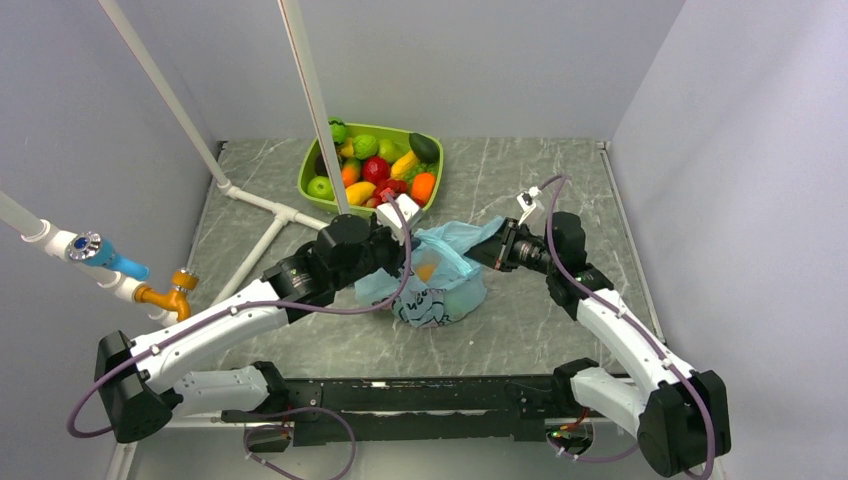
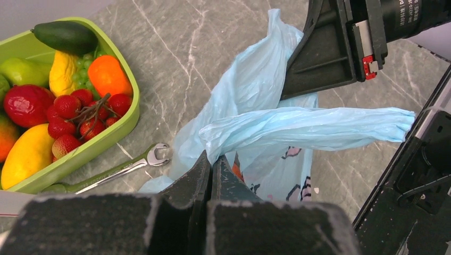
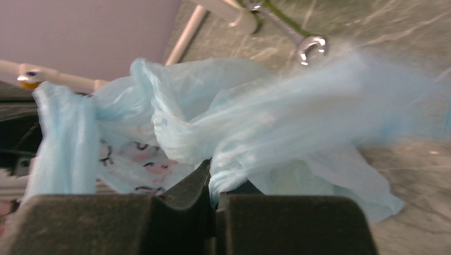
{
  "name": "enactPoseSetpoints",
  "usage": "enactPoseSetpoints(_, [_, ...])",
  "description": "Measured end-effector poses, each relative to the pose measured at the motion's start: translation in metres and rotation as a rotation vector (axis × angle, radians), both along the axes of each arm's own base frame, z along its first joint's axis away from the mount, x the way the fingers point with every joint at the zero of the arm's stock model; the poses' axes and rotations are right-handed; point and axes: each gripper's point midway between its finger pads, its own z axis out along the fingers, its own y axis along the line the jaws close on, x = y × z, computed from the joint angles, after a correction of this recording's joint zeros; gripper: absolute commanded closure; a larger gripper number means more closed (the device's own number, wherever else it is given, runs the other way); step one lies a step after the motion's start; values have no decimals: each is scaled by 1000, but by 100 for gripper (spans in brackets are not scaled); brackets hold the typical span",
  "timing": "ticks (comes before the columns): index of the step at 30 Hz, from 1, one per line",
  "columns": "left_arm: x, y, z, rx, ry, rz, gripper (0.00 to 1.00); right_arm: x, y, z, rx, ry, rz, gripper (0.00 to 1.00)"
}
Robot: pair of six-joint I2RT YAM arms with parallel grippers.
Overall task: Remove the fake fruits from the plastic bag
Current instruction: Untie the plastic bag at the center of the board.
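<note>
A: Two grippers on one plastic bag [image 1: 440,285], centre of the top view. Your left gripper [image 2: 211,162] and right gripper [image 3: 213,178] are each pinched tight on its thin film.
B: And the fake fruits [image 1: 428,270]?
A: Inside it, orange and green showing through. Pull apart hard and you may tear it. Tilt it and they could roll off toward the wrench [image 2: 127,167], lower left of the left wrist view.
</note>
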Motion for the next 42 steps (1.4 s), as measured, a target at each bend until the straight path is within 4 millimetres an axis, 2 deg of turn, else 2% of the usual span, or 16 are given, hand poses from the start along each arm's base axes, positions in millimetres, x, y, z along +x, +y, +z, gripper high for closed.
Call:
enactPoseSetpoints(1, [-1, 2, 1, -7, -5, 0, 92, 2, -4, -2, -16, 5, -26, 100])
enactPoseSetpoints(3, [-3, 6, 3, -18, -18, 6, 66, 3, -13, 0, -41, -5, -87, 100])
enactPoseSetpoints(5, [-5, 12, 7, -35, -38, 15, 43, 1, -25, 17, -44, -71, -158, 100])
enactPoseSetpoints(7, [-7, 16, 14, -52, -68, 16, 28, -5, -32, 43, -17, -164, -197, 100])
enactPoseSetpoints(10, [-9, 16, 28, -81, -107, 6, 16, -11, -35, 66, 11, -243, -209, 100])
enactPoseSetpoints(15, [-15, 9, 28, -27, -128, -57, 1, -5, -31, 54, -3, -195, -188, 100])
enactPoseSetpoints(18, [-16, 3, 35, 4, -113, -86, 1, -8, -31, 51, -6, -182, -180, 100])
enactPoseSetpoints(20, [-18, -7, 46, 16, -91, -126, 0, -10, -30, 53, -2, -189, -174, 100])
enactPoseSetpoints(24, [-28, -38, 79, 34, -63, -260, 1, -15, -31, 54, -3, -191, -166, 100])
enactPoseSetpoints(27, [-44, -68, 90, 104, -81, -352, 0, -18, -32, 53, -8, -187, -165, 100])
enactPoseSetpoints(29, [-60, -86, 82, 167, -98, -404, 0, -19, -32, 52, -10, -183, -164, 100])
enactPoseSetpoints(32, [-80, -104, 49, 318, -124, -452, 1, -21, -33, 51, -14, -180, -163, 100])
enactPoseSetpoints(36, [-84, -113, 6, 516, -164, -456, 1, -23, -34, 55, -9, -193, -164, 100])
enactPoseSetpoints(38, [-79, -118, -11, 596, -188, -441, 4, -25, -34, 57, -5, -203, -164, 100])
enactPoseSetpoints(40, [-71, -121, -23, 657, -211, -407, 23, -26, -34, 59, -2, -210, -164, 100])
enactPoseSetpoints(42, [-58, -119, -31, 720, -240, -345, 53, -26, -35, 60, -2, -212, -165, 100])
